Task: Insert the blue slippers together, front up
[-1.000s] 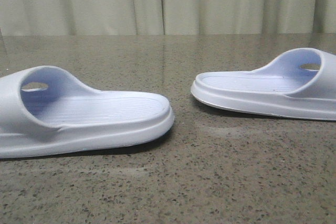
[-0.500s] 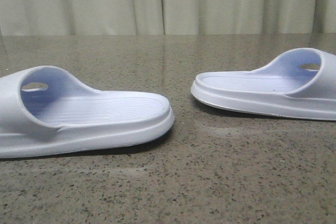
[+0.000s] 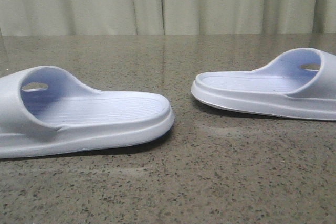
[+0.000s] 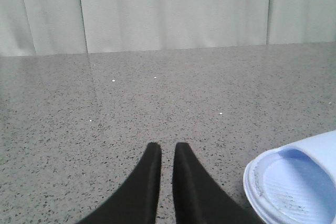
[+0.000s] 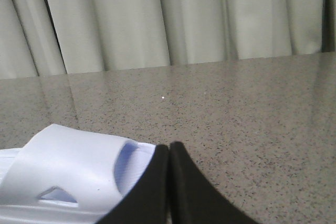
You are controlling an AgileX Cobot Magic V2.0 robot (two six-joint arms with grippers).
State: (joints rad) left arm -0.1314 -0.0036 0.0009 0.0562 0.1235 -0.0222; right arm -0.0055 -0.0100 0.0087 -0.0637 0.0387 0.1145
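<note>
The two blue slippers lie sole-down and apart on the speckled table (image 3: 178, 182). The left slipper (image 3: 84, 111) is close to the camera and the right slipper (image 3: 262, 90) sits further back; their open ends face each other. No gripper shows in the front view. My left gripper (image 4: 167, 149) hovers over bare table, its black fingers together but for a thin slit, holding nothing; a slipper's rounded end (image 4: 299, 182) lies just beside it. My right gripper (image 5: 169, 148) is shut and empty, right next to the wide strap of a slipper (image 5: 68, 169).
Pale curtains (image 3: 168, 1) hang behind the table's far edge. Bare speckled tabletop lies between the two slippers and in front of them.
</note>
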